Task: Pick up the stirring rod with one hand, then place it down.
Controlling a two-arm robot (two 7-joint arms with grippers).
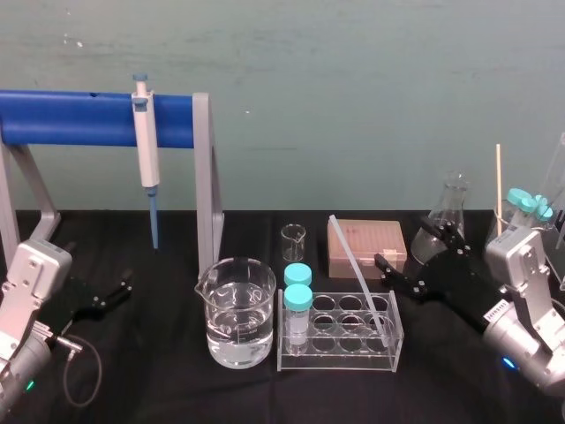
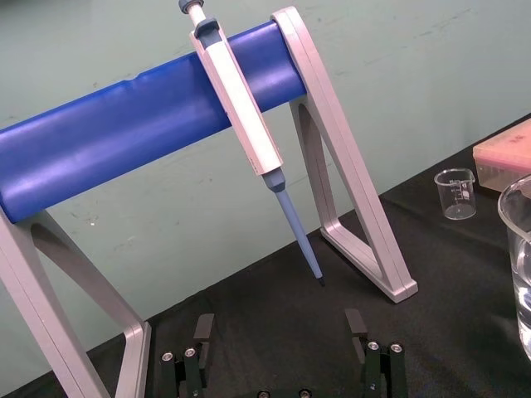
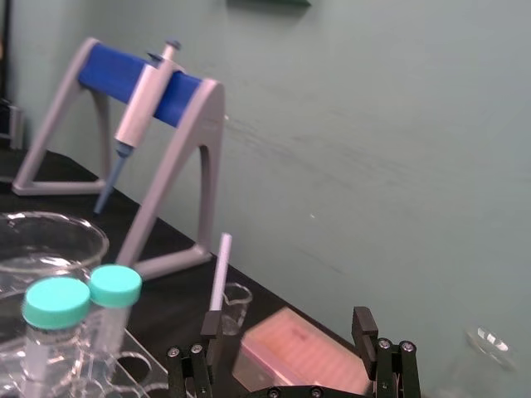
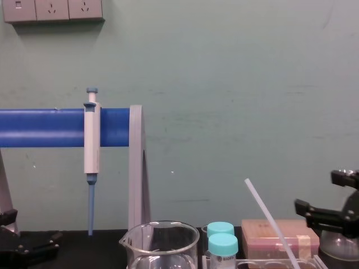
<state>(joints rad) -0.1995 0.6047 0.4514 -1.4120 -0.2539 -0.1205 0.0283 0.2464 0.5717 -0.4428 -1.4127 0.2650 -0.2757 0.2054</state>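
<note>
A black table (image 1: 150, 389) stands before a green wall (image 1: 371, 88). The right gripper (image 1: 403, 245), fingers wide apart and empty, is near the stirring rod (image 1: 357, 269). The left gripper (image 1: 113, 294) is parked, also apart.

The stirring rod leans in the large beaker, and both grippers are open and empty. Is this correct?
Not the beaker: the head view shows the stirring rod leaning in the clear tube rack. The left gripper and right gripper are indeed open and empty.
</note>
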